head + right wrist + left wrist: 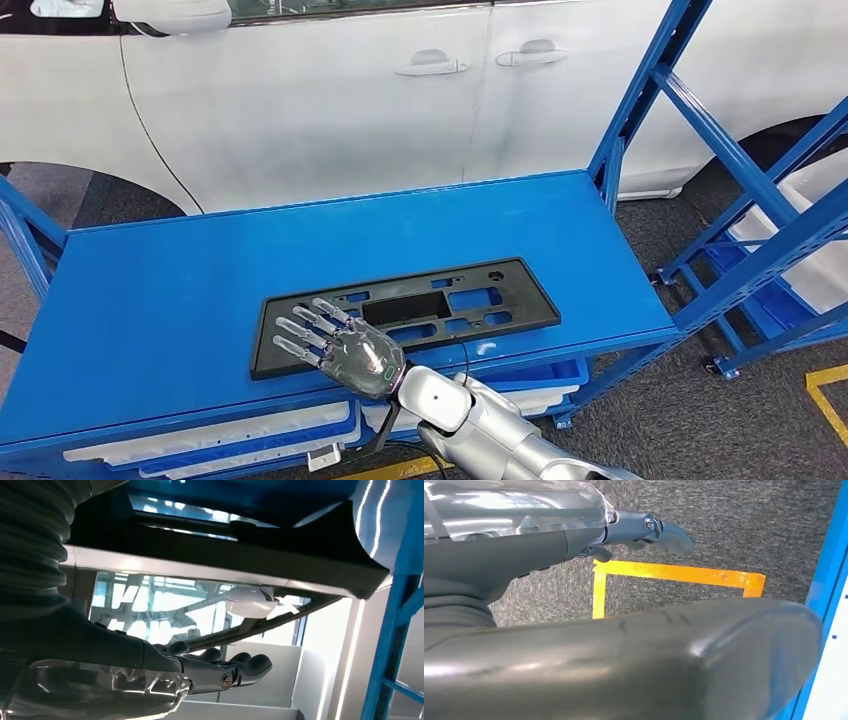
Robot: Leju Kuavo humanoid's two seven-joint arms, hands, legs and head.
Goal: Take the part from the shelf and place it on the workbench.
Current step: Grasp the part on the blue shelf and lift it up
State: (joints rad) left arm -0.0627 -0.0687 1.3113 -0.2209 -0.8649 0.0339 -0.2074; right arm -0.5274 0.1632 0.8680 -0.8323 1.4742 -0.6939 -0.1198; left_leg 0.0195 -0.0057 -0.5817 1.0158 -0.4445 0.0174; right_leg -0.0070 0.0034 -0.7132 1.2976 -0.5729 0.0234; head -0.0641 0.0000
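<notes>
The part (440, 305) is a long black plastic panel with several cut-outs. It lies flat on the blue workbench (180, 270), near the front edge. My right hand (335, 345) is over the panel's left end with its fingers stretched out and spread; it grips nothing. In the right wrist view the black part (225, 545) runs close alongside my straight fingers (235, 672). My left hand (524, 545) hangs over the grey floor, holding nothing, its fingers (659, 530) apart from the thumb.
A white car (350, 90) stands right behind the workbench. A blue shelf rack (760, 200) with white trays stands to the right. More white trays (220, 435) lie under the bench top. Yellow tape (674, 573) marks the floor.
</notes>
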